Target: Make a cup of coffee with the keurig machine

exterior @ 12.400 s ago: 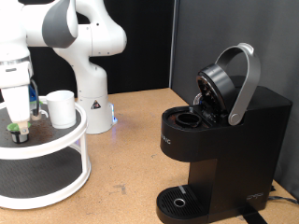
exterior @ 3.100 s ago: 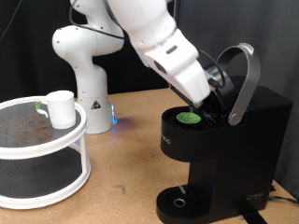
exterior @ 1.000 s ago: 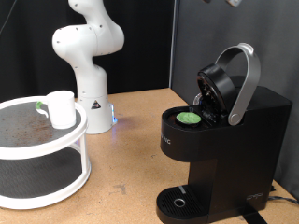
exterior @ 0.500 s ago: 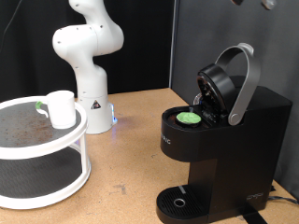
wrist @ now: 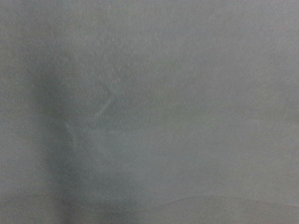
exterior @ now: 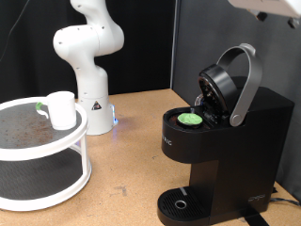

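The black keurig machine (exterior: 226,151) stands at the exterior view's right with its lid (exterior: 226,85) and grey handle raised. A dark pod with a green top (exterior: 191,120) sits in the open pod holder. The white cup (exterior: 62,109) stands on the top tier of a round white stand at the exterior view's left. Only the white gripper housing shows at the exterior view's top right, above the machine, with its dark fingertips just below it. The wrist view shows only a blurred grey surface.
The two-tier round white stand (exterior: 56,174) fills the exterior view's lower left. The white robot base (exterior: 89,56) stands behind it on the brown table (exterior: 132,169). A dark panel forms the background.
The arm has moved up and away from the pod holder, leaving the green-topped pod in the machine. In the last second more of the arm has come into the top right corner.
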{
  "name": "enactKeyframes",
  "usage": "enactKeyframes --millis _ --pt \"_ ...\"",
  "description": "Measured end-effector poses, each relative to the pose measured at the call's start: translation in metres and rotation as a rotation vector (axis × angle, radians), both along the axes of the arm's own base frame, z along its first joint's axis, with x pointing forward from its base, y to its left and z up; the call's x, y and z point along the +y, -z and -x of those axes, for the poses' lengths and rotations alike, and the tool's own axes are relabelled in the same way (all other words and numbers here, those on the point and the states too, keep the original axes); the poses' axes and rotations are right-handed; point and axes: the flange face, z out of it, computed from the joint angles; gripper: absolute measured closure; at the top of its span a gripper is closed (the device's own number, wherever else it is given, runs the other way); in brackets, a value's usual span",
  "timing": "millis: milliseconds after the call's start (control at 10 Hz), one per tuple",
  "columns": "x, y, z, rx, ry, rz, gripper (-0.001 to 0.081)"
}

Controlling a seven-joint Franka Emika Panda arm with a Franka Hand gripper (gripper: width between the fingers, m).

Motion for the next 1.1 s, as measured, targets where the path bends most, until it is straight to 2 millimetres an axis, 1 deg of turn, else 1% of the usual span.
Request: enactKeyframes --millis 200,400,500,600,900,1000,1100 --pt "0.014 0.018 -0.002 0.011 -0.012 0.038 -0.0001" --pt "0.014 0.030 -0.005 -0.001 0.003 0.061 -0.0001" --pt "0.011 0.034 -0.005 -0.006 -0.004 0.066 0.0127" --pt "0.008 0.037 -0.005 -0.005 -0.017 0.069 0.0127" --pt "-0.014 0.039 -0.006 -0.003 -0.044 0.082 0.0564" --pt "-0.022 0.039 -0.006 -0.002 -0.042 0.090 0.0564" --pt "-0.029 0.040 -0.006 0.000 -0.040 0.096 0.0746"
